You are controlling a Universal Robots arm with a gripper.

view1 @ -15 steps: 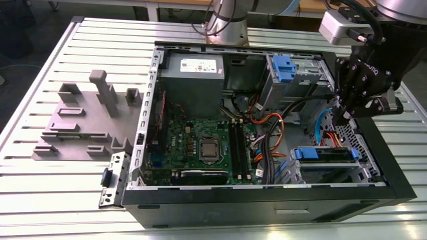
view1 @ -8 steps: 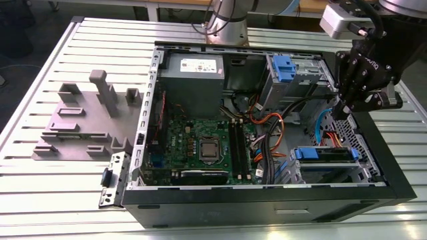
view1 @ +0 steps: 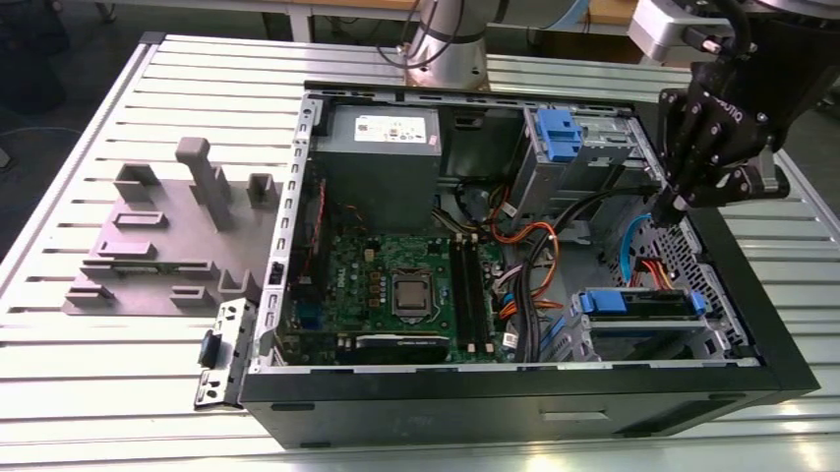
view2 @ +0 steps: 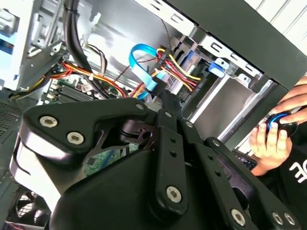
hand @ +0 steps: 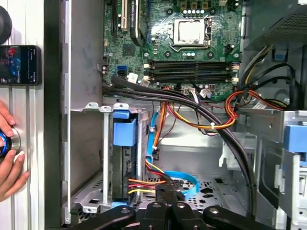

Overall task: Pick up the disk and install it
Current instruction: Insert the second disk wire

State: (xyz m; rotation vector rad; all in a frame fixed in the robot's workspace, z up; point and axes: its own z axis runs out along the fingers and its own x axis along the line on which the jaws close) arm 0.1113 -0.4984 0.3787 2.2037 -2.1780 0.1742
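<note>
Gripper [view1: 676, 208] over the open computer case [view1: 525, 393]
The case lies on a ribbed metal desk [view1: 79, 383]; the fingers look closed together, gripping the end of the blue cable; the disk [view1: 639, 303] sits in its bay.

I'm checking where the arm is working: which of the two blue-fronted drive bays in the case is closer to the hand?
The bay at the case's far corner, by the grey power supply. The hand hangs beside it; the other bay sits lower, toward the case's near edge.

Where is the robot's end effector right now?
In the exterior view, the end effector reaches into the open computer case at the exterior view's right, beside the blue cable.
</note>
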